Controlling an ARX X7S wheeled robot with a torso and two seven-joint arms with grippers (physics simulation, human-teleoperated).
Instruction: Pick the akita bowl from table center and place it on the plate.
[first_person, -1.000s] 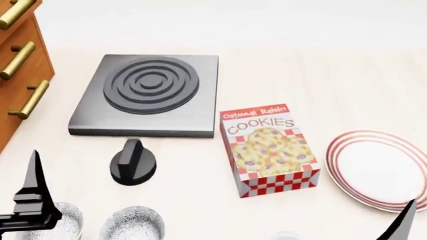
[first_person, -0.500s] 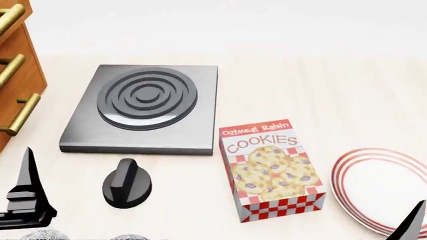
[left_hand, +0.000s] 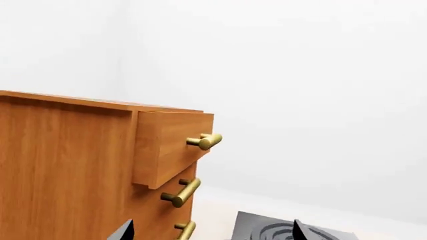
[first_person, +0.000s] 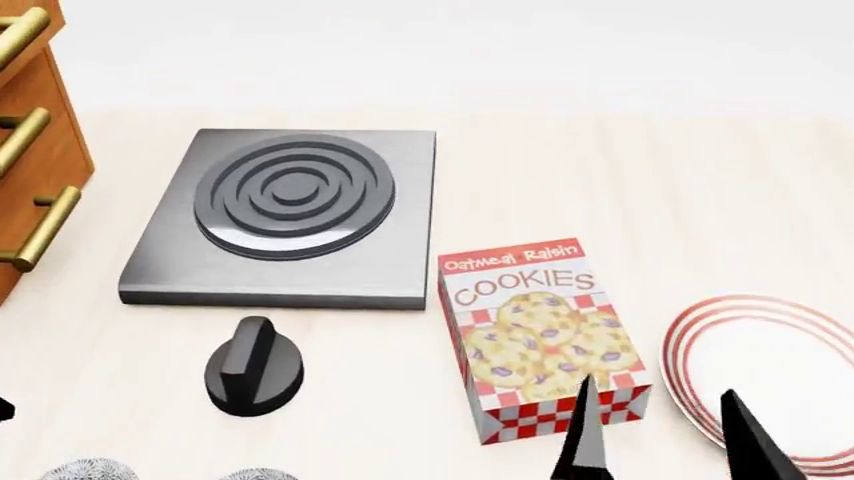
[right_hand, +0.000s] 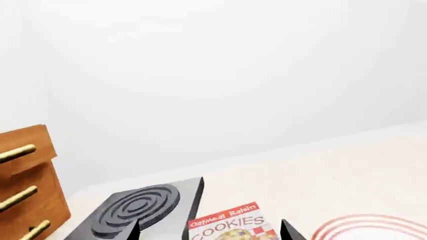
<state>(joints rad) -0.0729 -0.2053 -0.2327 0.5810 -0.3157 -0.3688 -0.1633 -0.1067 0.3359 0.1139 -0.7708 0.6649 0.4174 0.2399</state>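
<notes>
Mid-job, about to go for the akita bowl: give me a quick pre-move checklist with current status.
1. Akita bowl in view: not ok, only two speckled rims at the head view's bottom edge.
2. Right gripper open and empty: ok.
3. Left gripper state: ok, open and empty.
4. Plate free of objects: ok on its visible part.
5. Cookie box near the right gripper: not ok, tight clearance.
</notes>
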